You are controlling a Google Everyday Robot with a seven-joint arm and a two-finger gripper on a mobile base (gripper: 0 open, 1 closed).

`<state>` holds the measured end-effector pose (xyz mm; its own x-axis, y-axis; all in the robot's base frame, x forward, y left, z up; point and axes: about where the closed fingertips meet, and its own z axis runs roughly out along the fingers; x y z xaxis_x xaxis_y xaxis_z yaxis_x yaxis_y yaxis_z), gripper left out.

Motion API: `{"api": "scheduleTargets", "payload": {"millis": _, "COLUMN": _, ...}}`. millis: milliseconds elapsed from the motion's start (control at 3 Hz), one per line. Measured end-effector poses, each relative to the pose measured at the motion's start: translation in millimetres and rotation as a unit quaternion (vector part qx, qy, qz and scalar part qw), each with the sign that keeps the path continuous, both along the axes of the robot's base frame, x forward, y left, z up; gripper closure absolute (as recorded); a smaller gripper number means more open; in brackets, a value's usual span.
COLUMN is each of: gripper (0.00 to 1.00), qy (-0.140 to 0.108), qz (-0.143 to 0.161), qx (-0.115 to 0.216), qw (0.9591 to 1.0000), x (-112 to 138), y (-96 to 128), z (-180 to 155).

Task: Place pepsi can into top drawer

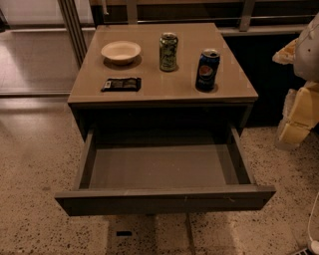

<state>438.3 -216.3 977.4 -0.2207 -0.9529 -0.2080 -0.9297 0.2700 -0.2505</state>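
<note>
The pepsi can [207,70], dark blue with a round red-white-blue logo and a silver top, stands upright on the tan cabinet top [164,82], near its right front corner. The top drawer [162,199] is pulled out wide below the cabinet top, and its inside [159,167] holds nothing. My gripper [297,117], pale yellow and white, hangs at the right edge of the view. It is to the right of the cabinet, apart from the can and holding nothing that I can see.
A green patterned can [168,51] stands upright at the middle back of the cabinet top. A cream bowl [121,51] sits at the back left. A flat black packet [121,84] lies at the front left. Speckled floor [35,164] surrounds the cabinet, and a railing [199,15] runs behind it.
</note>
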Motion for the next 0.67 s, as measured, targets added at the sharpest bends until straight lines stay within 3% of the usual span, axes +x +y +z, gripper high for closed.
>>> {"api": "scheduleTargets", "payload": {"millis": 333, "gripper": 0.0, "qy": -0.008, "qz": -0.002, "qx": 0.0, "qw": 1.0, "x": 7.6, "y": -0.9, "z": 0.5}}
{"api": "scheduleTargets", "payload": {"millis": 667, "gripper": 0.0, "qy": -0.03, "qz": -0.002, "qx": 0.016, "qw": 0.9994, "x": 41.3, "y": -0.6, "z": -7.2}}
